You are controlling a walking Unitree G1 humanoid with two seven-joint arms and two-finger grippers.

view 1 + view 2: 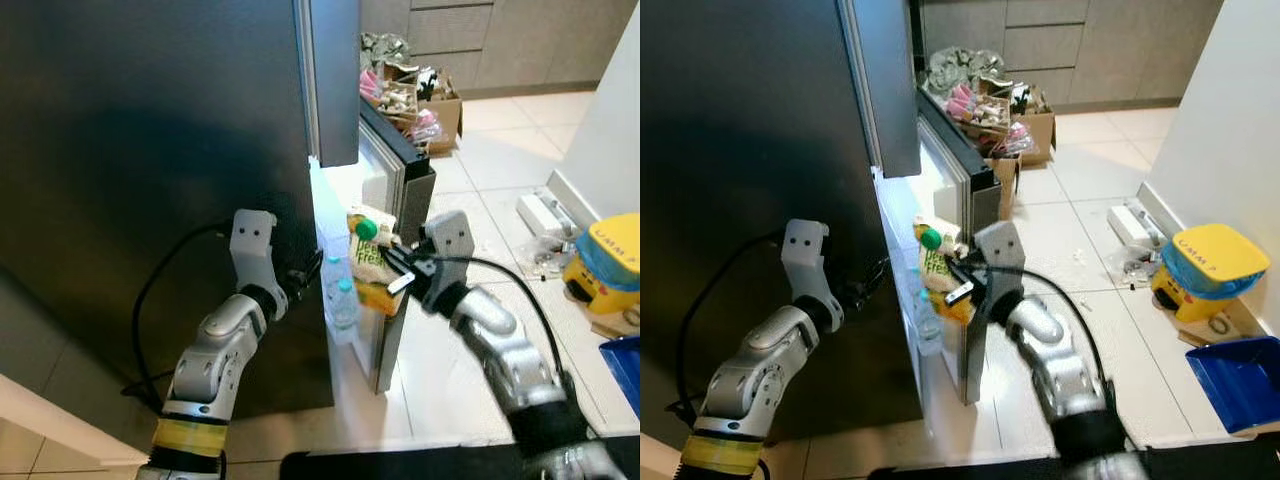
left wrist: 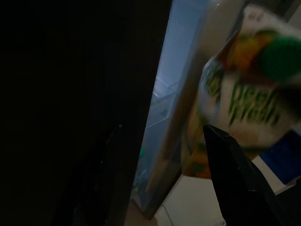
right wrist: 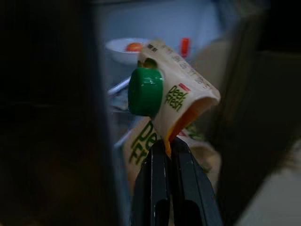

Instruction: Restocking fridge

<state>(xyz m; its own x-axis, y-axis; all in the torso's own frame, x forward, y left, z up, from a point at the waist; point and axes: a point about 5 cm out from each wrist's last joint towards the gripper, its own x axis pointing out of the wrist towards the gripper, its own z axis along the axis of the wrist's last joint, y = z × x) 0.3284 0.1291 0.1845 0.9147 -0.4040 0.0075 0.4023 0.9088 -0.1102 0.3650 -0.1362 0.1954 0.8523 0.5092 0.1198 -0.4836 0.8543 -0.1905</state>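
My right pincer [image 1: 392, 268] grips a juice carton [image 1: 373, 265] at the barely open fridge door [image 1: 395, 190]; shelving remains. Left pincer [image 1: 303, 278], probably open, waits.

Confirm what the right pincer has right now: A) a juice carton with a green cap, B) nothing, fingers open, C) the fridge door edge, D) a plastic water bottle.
A: the right pincer is shut on the top fold of the juice carton with its green cap, at the narrow opening of the fridge door.
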